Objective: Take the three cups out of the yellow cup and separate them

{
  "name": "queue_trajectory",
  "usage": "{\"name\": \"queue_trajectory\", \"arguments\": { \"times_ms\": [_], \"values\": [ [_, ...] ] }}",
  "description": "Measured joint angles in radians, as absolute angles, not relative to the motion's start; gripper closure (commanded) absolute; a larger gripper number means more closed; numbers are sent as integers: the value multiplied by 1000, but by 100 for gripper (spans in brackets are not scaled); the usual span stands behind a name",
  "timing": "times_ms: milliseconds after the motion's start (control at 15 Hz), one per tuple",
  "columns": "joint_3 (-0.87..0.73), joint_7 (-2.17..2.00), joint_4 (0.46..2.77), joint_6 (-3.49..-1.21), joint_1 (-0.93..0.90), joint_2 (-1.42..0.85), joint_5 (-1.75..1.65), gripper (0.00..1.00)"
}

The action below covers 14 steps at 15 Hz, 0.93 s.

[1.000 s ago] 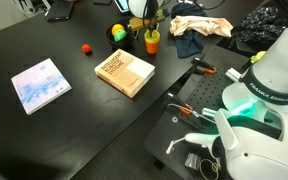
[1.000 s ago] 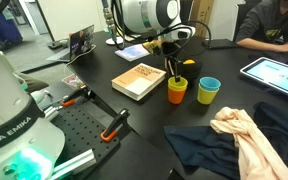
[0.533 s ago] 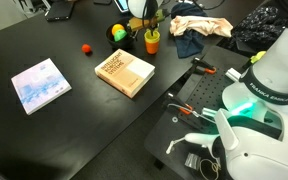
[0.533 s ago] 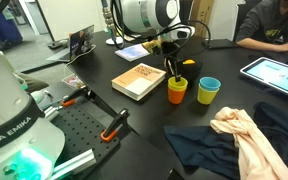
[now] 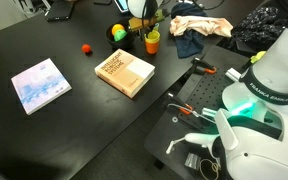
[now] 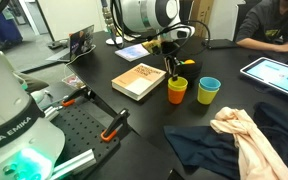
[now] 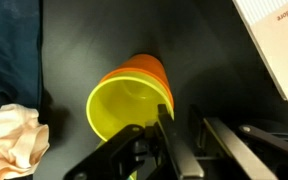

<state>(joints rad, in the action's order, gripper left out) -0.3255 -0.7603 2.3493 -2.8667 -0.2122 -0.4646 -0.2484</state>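
Note:
An orange cup [image 6: 176, 91] with a yellow-green cup nested in it stands next to the tan book; in the wrist view [image 7: 129, 105] I see the yellow-green inside and the orange outer wall. It also shows in an exterior view [image 5: 152, 43]. A light blue cup [image 6: 209, 91] stands apart beside it. My gripper [image 7: 176, 108] is open and low over the nested cups [image 6: 174, 74], its fingers astride the rim. One finger [image 7: 164, 130] is just inside the rim. The other finger [image 7: 219, 140] is outside it.
A tan book [image 6: 139, 80] lies close beside the cups, its corner in the wrist view [image 7: 279, 40]. Beige and dark blue cloths [image 6: 234, 135] lie nearby. A yellow-green ball [image 5: 118, 33], a small red ball [image 5: 86, 47] and a pale book [image 5: 40, 85] are on the table. A tablet [image 6: 274, 72] lies by a seated person.

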Motion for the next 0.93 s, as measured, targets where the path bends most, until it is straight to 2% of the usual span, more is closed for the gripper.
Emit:
{"name": "queue_trajectory", "arguments": {
  "times_ms": [133,333,933],
  "values": [
    [-325,-760,2349,-2867,-212,-463,-245,100],
    [-322,-759,2350,-2866,-212,-462,-235,95],
    [-300,-701,2348,-2762,-199,-400,-199,96]
  ]
}}
